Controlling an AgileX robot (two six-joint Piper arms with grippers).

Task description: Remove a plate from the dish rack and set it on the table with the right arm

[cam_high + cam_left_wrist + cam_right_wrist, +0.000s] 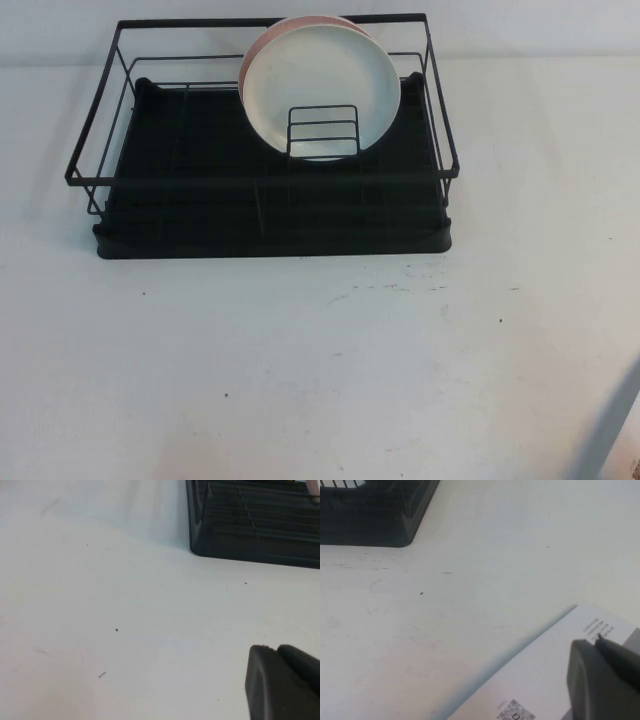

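High view gives you the plate [325, 85] upright in the dish rack [270, 215], against a pink plate [300, 21]. Left gripper [282, 682] and right gripper [602, 680] hover over the table [320, 380]; both are shut and empty.

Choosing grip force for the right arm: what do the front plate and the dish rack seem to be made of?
The plate looks like glazed ceramic or melamine: smooth, pale green-white, softly shiny. The dish rack looks like black coated metal wire on a matte plastic tray. Left gripper and right gripper sit low over the table.
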